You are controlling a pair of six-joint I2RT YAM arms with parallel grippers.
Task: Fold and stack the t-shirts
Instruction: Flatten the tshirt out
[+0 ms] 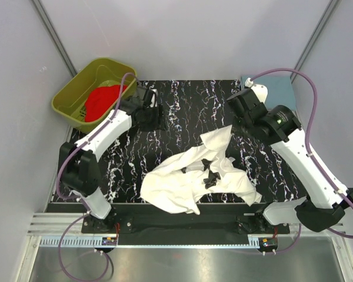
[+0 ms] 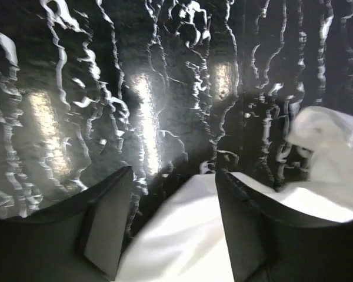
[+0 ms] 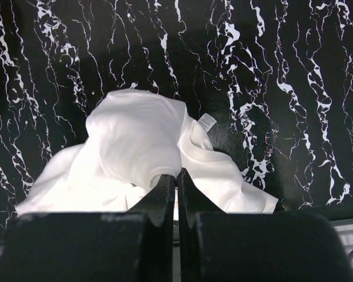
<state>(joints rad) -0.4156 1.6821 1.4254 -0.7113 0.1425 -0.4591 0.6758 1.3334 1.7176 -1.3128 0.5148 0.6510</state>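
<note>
The white t-shirt (image 1: 194,176) lies crumpled in the middle of the black marbled table, with a small black mark (image 1: 210,176) on it. My right gripper (image 1: 238,120) is shut at the shirt's far corner. In the right wrist view its jaws (image 3: 176,176) pinch a fold of the white cloth (image 3: 135,138), near the neck label (image 3: 207,121). My left gripper (image 1: 154,117) is at the back left, open. In the left wrist view its jaws (image 2: 173,173) stand wide apart with white cloth (image 2: 176,235) showing between them. The red t-shirt (image 1: 103,100) lies in the tub.
The olive-green tub (image 1: 70,88) stands off the table's back left corner, beside my left arm. A pale blue pad (image 1: 280,91) lies at the back right behind my right arm. Grey walls close in the back and sides.
</note>
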